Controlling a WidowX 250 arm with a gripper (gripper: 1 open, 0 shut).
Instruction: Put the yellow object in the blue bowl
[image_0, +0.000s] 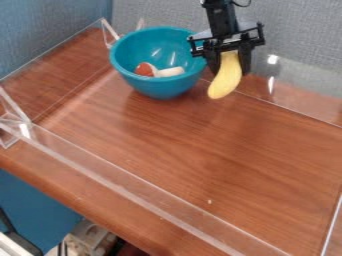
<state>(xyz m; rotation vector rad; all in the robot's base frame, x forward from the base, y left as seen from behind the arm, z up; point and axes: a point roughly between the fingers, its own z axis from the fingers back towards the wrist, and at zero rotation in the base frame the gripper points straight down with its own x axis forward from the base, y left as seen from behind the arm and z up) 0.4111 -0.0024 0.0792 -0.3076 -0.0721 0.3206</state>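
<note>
Yellow stood out first in the single camera view: the yellow object (225, 77), a small curved banana, hung nearly upright in the upper right of the frame, its top end clamped between the black fingers (203, 43) of the gripper (226, 46). The fingers stood partly closed, pressed against the banana from both sides, and the dark arm rose from them out of the top edge of the picture. The lower tip of the banana sat close above the wooden table (201, 140); whether it touched the wood could not be told.

Just to the left of the banana, in the upper middle of the frame, stood the blue bowl (139, 52), round and deep, upright on the table. Its right rim lay just beside the banana, and the gripper's left finger reached near that rim. The banana was outside the bowl, to its right. Inside the bowl lay a small red piece (146, 69) and a whitish piece (170, 72), touching or nearly touching each other at the bottom.

A clear plastic wall (80, 150) ran around the reddish-brown tabletop, with glare spots on its right side
</note>
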